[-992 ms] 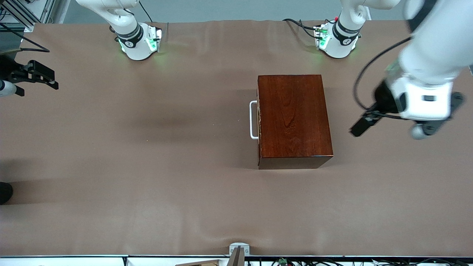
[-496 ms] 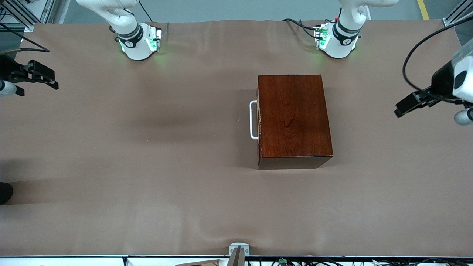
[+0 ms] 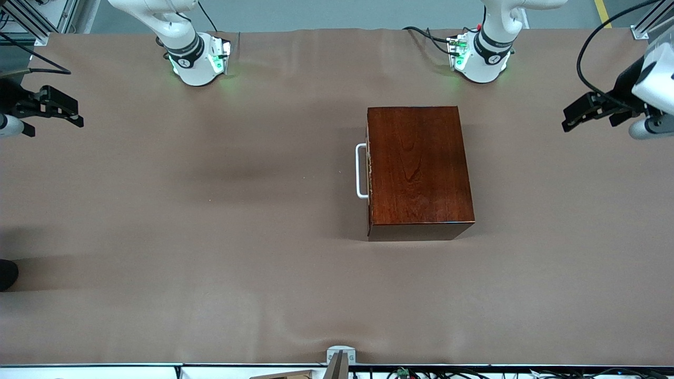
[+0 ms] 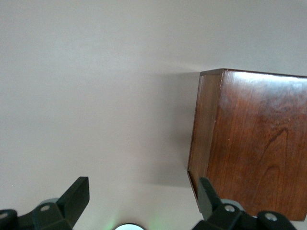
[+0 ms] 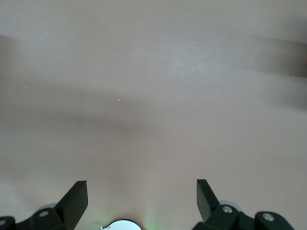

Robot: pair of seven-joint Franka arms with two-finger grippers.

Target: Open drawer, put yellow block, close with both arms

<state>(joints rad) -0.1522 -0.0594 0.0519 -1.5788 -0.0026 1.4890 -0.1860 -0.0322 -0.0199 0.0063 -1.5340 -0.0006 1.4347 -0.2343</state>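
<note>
The shut drawer (image 3: pixel 368 171) sits mid-table, its white handle (image 3: pixel 361 171) running lengthwise and facing the right arm's end, where the open, empty right gripper (image 3: pixel 71 115) hangs well apart; the left gripper (image 3: pixel 576 117), also open, hangs past the box's back end, over bare table.

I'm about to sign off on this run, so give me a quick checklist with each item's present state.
1. Drawer flush in the wooden box: ok.
2. White handle free of both grippers: ok.
3. Yellow block on show: not ok, in no view; whether it is inside, cannot tell.
4. Left gripper open, over the table's left-arm end: ok.
5. Right gripper open, over the right-arm end: ok.
</note>
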